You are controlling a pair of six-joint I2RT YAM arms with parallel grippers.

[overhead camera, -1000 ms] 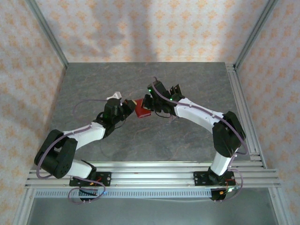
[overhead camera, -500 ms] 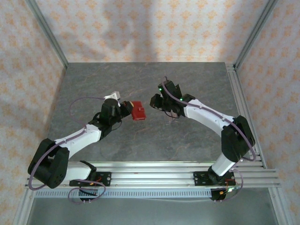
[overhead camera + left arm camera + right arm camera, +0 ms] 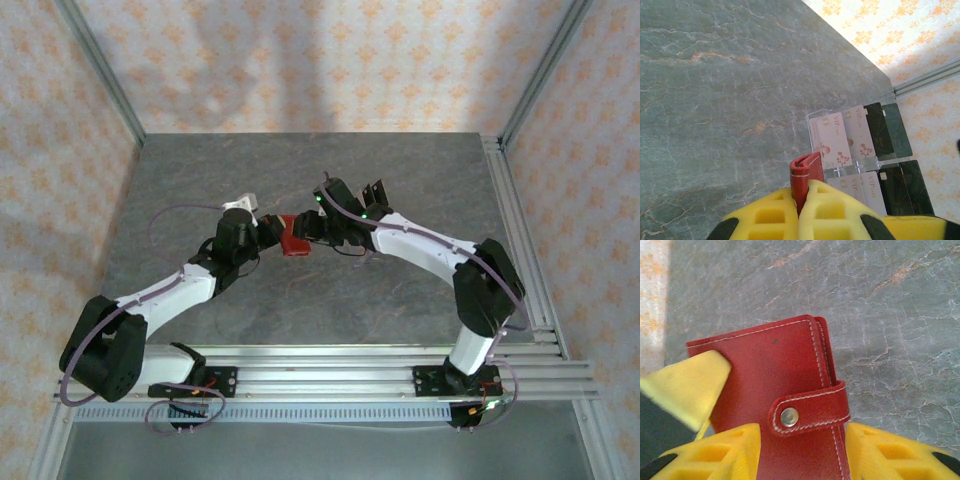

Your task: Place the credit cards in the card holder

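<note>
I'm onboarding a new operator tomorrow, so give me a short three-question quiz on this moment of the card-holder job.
1. True or false: the snap strap on the card holder is undone.
2. Which gripper is clamped on the card holder's edge? A) right gripper B) left gripper C) neither
3. Where do the credit cards sit?

Key:
1. False. It is fastened.
2. B. The right gripper's jaws stand apart, in front of the holder.
3. In the clear stand on the table, pale and dark ones side by side.
</note>
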